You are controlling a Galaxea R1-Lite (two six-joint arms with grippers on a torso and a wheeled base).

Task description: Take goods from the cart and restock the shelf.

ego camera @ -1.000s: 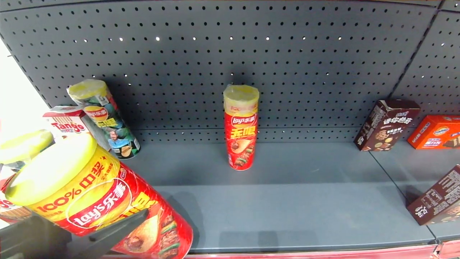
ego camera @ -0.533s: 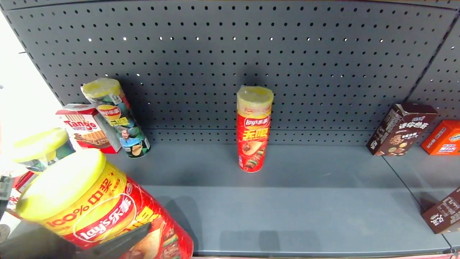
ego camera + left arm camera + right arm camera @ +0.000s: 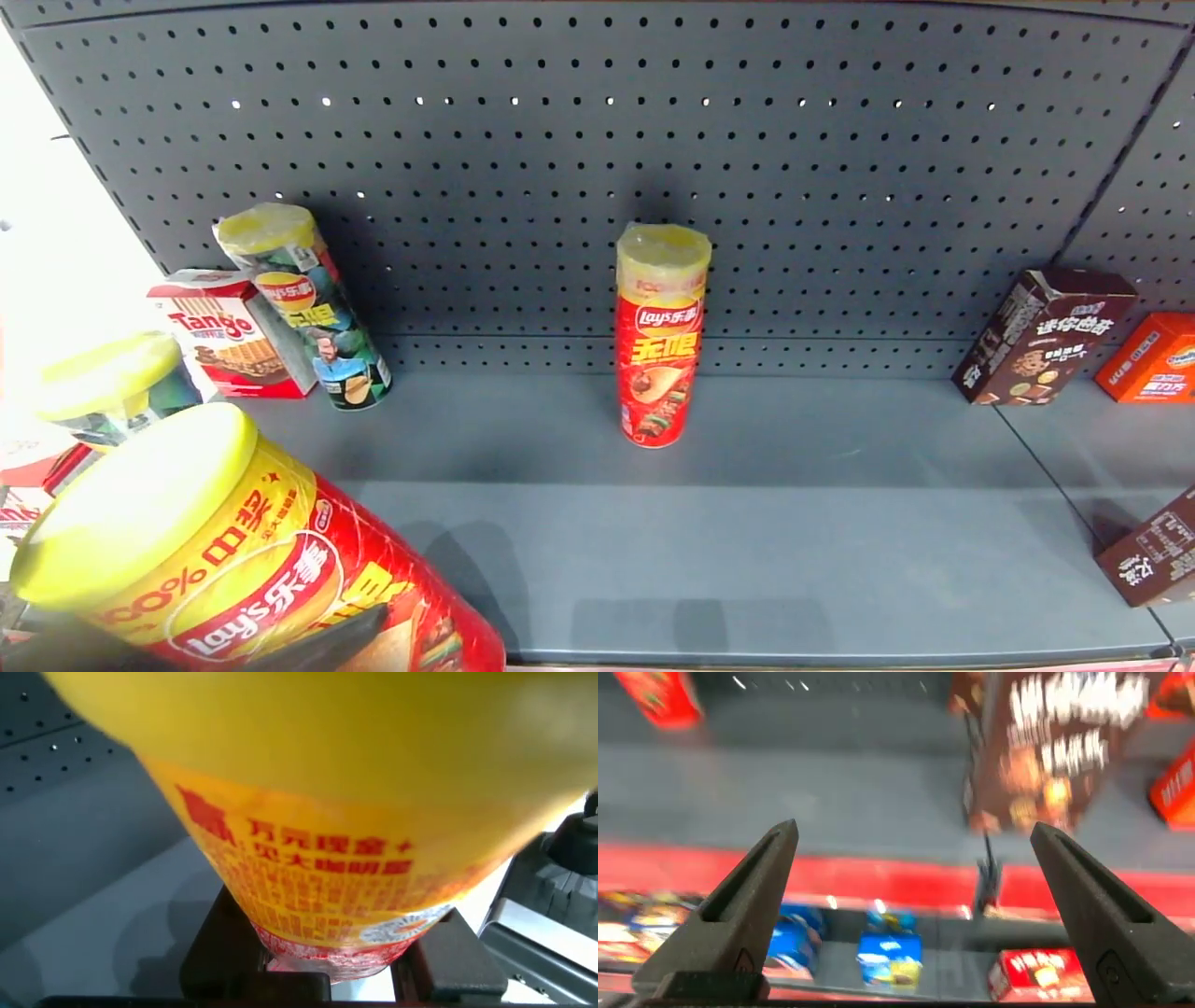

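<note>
A tilted red cylindrical chip can (image 3: 245, 558) with yellow lid is being clamped by the left gripper (image 3: 329, 954); the right gripper (image 3: 913, 917) (empty) is being held wide open.

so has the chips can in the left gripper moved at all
Yes, the held can has dropped lower and leftward, away from the standing red can.

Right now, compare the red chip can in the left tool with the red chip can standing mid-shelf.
The held red can leans tilted; the mid-shelf red can stands upright. The held red can is clamped in the left tool at the front-left corner of the shelf; the mid-shelf red can stands free, back near the pegboard. Both are red tubes with yellow lids.
</note>
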